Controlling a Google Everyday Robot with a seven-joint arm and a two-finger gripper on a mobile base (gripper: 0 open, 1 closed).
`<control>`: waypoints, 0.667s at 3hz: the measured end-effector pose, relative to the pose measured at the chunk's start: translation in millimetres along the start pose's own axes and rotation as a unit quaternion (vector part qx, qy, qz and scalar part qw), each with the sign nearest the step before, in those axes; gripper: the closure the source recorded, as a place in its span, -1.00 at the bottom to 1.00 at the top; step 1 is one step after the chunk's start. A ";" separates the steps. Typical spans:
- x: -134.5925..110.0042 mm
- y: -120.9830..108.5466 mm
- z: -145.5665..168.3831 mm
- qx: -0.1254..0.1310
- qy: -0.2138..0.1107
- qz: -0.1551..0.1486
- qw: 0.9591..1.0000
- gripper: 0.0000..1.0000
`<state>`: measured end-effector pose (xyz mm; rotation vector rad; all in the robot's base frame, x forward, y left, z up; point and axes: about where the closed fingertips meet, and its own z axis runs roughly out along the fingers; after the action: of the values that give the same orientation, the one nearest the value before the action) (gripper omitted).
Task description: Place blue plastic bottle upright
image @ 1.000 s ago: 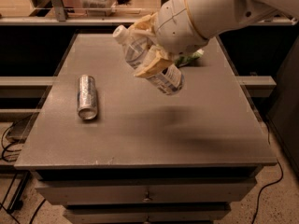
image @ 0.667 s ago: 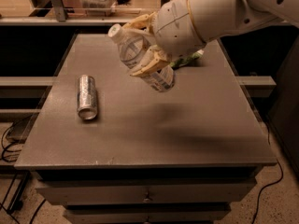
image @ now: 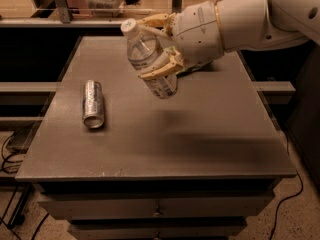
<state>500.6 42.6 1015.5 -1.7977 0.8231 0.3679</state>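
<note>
End effector (image: pixel 151 46) above table (image: pixel 190 139), around bottle (image: pixel 142 52)

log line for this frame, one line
gripper: above table, shut on blue plastic bottle | bottle: airborne, tilted, cap up-left | silver can: lying on side, left | upright placement: not yet done

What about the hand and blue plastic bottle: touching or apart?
Touching. The camera view shows the hand above the table, fingers clamped around the blue plastic bottle.
</note>
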 end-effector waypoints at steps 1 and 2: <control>1.8 -0.4 -4.2 0.020 -0.030 0.020 0.999 1.00; 14.7 0.0 -8.2 0.041 -0.052 0.068 0.996 1.00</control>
<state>510.0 29.9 1009.8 -1.6377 0.8767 0.5051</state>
